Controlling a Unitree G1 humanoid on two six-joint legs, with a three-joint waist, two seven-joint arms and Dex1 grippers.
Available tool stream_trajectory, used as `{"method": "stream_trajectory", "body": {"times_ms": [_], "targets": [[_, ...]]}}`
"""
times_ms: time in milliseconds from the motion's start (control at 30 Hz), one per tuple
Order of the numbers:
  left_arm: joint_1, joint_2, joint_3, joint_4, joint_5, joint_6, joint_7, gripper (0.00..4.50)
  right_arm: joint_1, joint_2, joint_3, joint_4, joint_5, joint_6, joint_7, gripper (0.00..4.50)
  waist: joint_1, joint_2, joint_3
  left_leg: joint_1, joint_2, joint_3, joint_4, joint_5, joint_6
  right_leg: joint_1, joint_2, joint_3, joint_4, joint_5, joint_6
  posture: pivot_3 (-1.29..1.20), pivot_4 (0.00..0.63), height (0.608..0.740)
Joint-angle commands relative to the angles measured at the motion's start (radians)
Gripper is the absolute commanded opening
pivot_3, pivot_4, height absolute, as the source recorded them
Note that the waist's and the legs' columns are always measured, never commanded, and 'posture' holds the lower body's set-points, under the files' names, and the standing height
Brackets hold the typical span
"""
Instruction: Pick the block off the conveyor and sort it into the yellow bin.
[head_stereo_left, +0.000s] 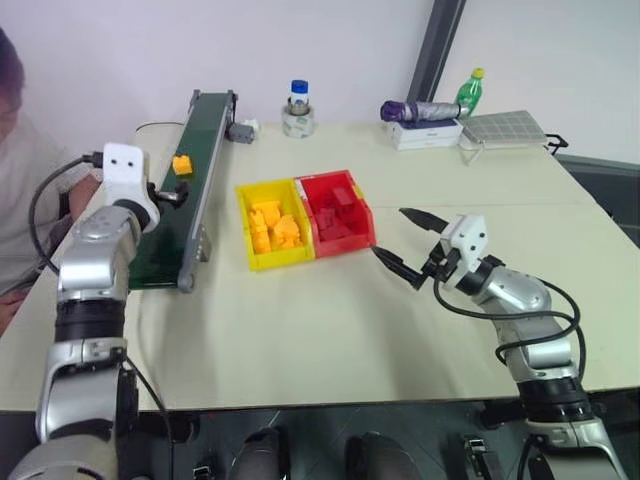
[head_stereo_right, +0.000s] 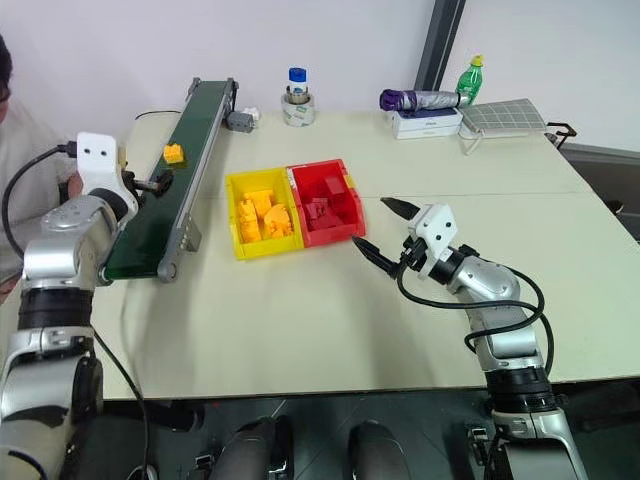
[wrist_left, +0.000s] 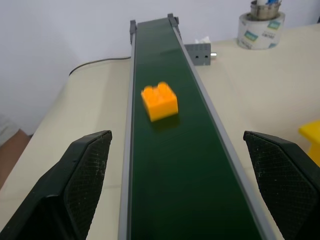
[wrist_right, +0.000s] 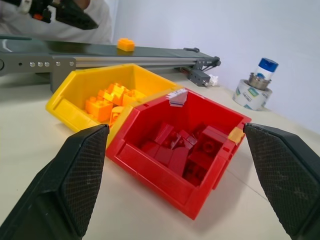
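The small yellow-orange block (head_stereo_left: 182, 164) lies on the dark green belt of the conveyor (head_stereo_left: 200, 120), about midway along it. My left gripper (wrist_left: 176, 137) hangs over the belt's near part, pointing along it, open, with the block (wrist_left: 159, 101) a short way beyond its fingertips. The yellow bin (head_stereo_left: 283, 258) stands just right of the conveyor and holds several yellow bricks. It is joined to a red bin (head_stereo_left: 348, 243) holding red bricks. My right gripper (head_stereo_left: 389, 231) hovers open and empty just right of the red bin, pointing at it.
A person (head_stereo_left: 20, 170) sits at the table's left edge beside the conveyor. At the back stand a tape roll with a bottle on it (head_stereo_left: 298, 118), a purple umbrella (head_stereo_left: 420, 110) on a white box, a green bottle (head_stereo_left: 468, 92) and a grey tray (head_stereo_left: 505, 127).
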Motion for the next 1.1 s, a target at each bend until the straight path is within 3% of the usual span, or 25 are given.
{"method": "stream_trajectory", "body": {"times_ms": [33, 267, 567, 800, 967, 1100], "targets": [[-0.051, -0.006, -0.004, 0.087, 0.031, -0.068, 0.015, 4.45, 0.005, -0.007, -0.017, -0.053, 0.001, -0.013, -0.011, 4.5, -0.001, 0.0, 0.0, 0.0, 0.0, 0.0, 0.0, 0.0, 0.0, 0.0, 0.0, 0.0, 0.0, 0.0, 0.0, 0.0, 0.15, 0.74], [-0.122, -0.023, 0.021, 0.241, 0.029, -0.132, 0.031, 4.45, 0.018, -0.014, -0.02, -0.068, 0.002, -0.005, -0.019, 4.5, 0.001, 0.0, 0.0, 0.0, 0.0, 0.0, 0.001, 0.0, 0.0, 0.0, 0.001, 0.0, 0.0, 0.0, 0.001, 0.0, 0.15, 0.74], [-0.131, -0.044, 0.038, 0.301, -0.006, -0.145, 0.005, 4.45, 0.018, -0.013, -0.016, -0.07, 0.002, -0.002, -0.021, 4.5, 0.001, 0.0, 0.0, 0.0, 0.0, 0.0, 0.001, 0.0, 0.0, 0.0, 0.001, 0.0, 0.001, 0.001, 0.001, 0.0, 0.15, 0.74], [-0.096, -0.06, 0.058, 0.228, -0.015, -0.162, 0.023, 1.23, 0.026, -0.016, -0.019, -0.073, 0.003, -0.002, -0.022, 4.5, 0.001, -0.001, 0.0, 0.0, 0.0, 0.0, 0.002, 0.0, 0.0, 0.0, 0.001, 0.0, 0.001, 0.001, 0.001, 0.0, 0.15, 0.74], [-0.093, -0.074, 0.063, 0.156, -0.039, -0.17, -0.006, 1.23, 0.024, -0.017, -0.019, -0.069, 0.001, -0.005, -0.022, 4.5, 0.001, -0.001, 0.0, 0.0, 0.0, 0.0, 0.002, 0.0, 0.0, 0.001, 0.001, 0.0, 0.001, 0.001, 0.002, 0.0, 0.15, 0.74], [-0.048, -0.133, 0.027, -0.06, -0.145, -0.13, -0.16, 1.23, 0.027, -0.017, -0.019, -0.069, 0.001, -0.006, -0.021, 4.5, 0.005, -0.001, 0.0, 0.0, 0.0, 0.0, 0.002, 0.0, 0.0, 0.001, 0.001, 0.0, 0.001, 0.001, 0.002, 0.0, 0.15, 0.74]]}}
